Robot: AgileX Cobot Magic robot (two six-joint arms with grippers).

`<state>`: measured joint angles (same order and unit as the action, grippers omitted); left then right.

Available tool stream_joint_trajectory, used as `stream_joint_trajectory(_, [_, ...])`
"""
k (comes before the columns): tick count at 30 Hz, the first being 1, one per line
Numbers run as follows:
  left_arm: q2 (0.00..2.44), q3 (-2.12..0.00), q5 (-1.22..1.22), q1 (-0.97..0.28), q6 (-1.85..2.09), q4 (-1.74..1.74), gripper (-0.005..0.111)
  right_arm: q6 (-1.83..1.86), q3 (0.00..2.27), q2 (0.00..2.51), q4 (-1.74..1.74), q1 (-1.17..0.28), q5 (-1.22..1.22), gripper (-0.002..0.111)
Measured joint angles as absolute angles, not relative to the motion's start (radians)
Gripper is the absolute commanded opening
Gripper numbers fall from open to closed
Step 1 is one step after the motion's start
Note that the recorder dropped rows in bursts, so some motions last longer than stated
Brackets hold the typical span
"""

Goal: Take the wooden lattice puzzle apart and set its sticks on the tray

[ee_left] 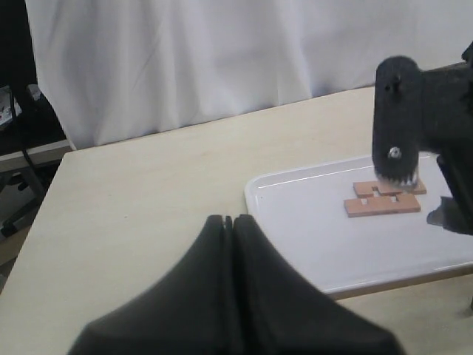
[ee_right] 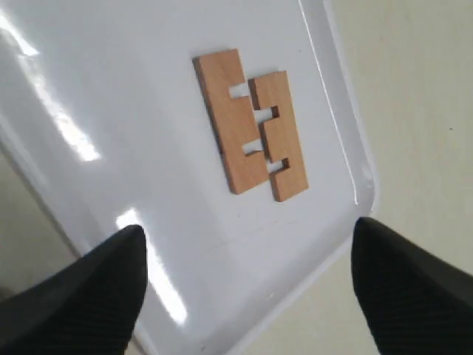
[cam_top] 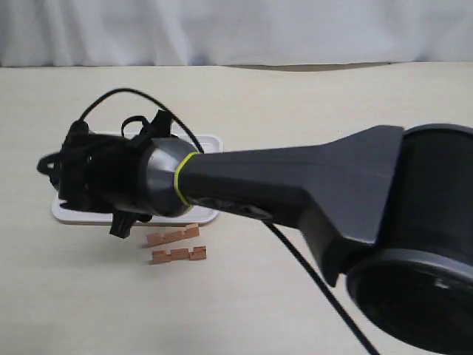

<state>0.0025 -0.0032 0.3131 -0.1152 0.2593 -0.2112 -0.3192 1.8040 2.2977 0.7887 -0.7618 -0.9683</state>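
The lattice puzzle is apart. Two notched reddish-brown sticks [ee_right: 251, 133] lie flat side by side on the white tray [ee_right: 111, 89], near one rim. The same pair of sticks [ee_left: 384, 200] shows in the left wrist view on the tray [ee_left: 310, 229]. Two more sticks [cam_top: 172, 236] [cam_top: 178, 254] lie on the table just in front of the tray [cam_top: 211, 140]. My right gripper [ee_right: 247, 244] hovers open over the tray's edge and holds nothing; in the exterior view the right gripper [cam_top: 81, 177] covers most of the tray. My left gripper [ee_left: 228, 222] is shut and empty, off the tray's side.
The right arm's thick black forearm [cam_top: 295, 185] stretches across the table from the lower right, with a cable [cam_top: 310, 274] hanging under it. A white curtain [ee_left: 185, 59] backs the beige table [ee_left: 133, 200].
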Motion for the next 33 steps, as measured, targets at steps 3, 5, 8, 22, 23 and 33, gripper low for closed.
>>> stream_joint_trajectory(3, [0.002, -0.003, 0.313, -0.115, 0.259, -0.211, 0.000, -0.133, 1.810, 2.216, 0.573, -0.746, -1.005, 0.072])
stream_joint_trajectory(5, [0.002, -0.003, 0.313, -0.115, 0.259, -0.211, 0.000, -0.019, 1.812, 2.177, 0.453, -0.728, -1.050, 0.072])
stream_joint_trajectory(8, [0.002, -0.003, 0.313, -0.115, 0.259, -0.211, 0.000, 0.117, 1.809, 2.143, 0.290, -0.689, -1.147, 0.072])
stream_joint_trajectory(22, [0.002, -0.003, 0.313, -0.115, 0.259, -0.211, 0.000, 0.502, 1.501, 2.072, -0.058, -0.579, -1.112, 0.072])
stream_joint_trajectory(23, [0.002, -0.003, 0.313, -0.115, 0.259, -0.211, 0.000, 0.524, 1.479, 2.072, -0.060, -0.579, -1.078, 0.072])
stream_joint_trajectory(33, [0.002, -0.003, 0.313, -0.115, 0.259, -0.211, 0.000, 0.566, 1.379, 2.072, -0.060, -0.579, -0.821, 0.062])
